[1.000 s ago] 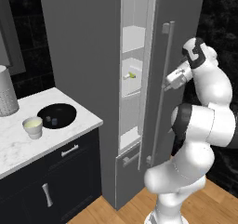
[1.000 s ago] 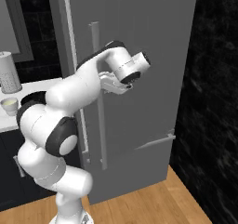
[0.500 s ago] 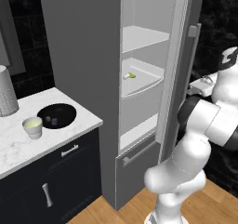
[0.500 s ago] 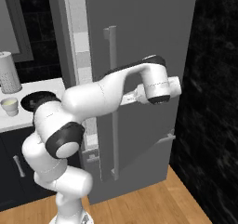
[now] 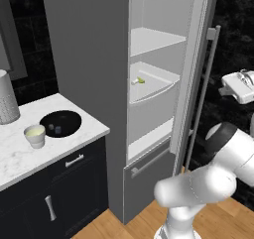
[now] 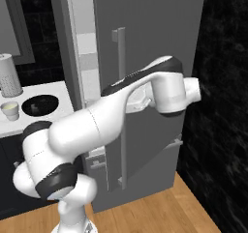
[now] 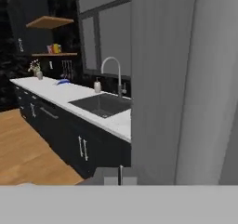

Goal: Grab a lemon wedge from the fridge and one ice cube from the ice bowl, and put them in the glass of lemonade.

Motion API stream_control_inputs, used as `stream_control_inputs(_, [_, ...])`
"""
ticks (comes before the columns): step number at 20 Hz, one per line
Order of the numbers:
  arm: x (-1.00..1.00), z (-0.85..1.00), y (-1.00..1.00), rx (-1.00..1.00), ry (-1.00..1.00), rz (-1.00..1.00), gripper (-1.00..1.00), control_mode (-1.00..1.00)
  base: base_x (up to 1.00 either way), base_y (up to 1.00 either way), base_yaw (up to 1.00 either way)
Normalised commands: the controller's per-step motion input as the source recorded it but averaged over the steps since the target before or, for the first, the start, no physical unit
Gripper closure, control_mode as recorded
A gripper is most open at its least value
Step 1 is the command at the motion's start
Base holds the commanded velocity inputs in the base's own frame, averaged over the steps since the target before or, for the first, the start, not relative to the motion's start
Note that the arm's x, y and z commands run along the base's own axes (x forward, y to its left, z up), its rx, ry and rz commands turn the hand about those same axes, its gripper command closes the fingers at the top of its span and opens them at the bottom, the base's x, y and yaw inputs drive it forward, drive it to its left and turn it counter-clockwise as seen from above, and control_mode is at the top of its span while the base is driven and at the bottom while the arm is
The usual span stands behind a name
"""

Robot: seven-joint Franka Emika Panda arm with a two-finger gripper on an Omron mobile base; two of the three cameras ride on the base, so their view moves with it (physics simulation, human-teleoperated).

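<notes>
Marble counter (image 5: 20,153), round black ice bowl (image 5: 60,123)

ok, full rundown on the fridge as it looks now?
The fridge is a tall matte grey unit standing at the right end of the counter. Its upper door stands swung open, with a long vertical grey bar handle on its outer face. Inside are pale white-grey shelves; the lemon wedge lies on the middle one. Below is a closed drawer with a horizontal handle.
</notes>
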Motion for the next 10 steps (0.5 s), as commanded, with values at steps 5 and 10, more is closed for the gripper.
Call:
stream_control_inputs(5, [-0.94, 0.63, 0.42, 0.0, -0.33, -0.08, 1.0, -1.0, 0.0, 0.0, 0.0])
stream_control_inputs(10, [-0.91, 0.5, 0.97, -0.14, -0.3, -0.04, 1.0, -1.0, 0.0, 0.0, 0.0])
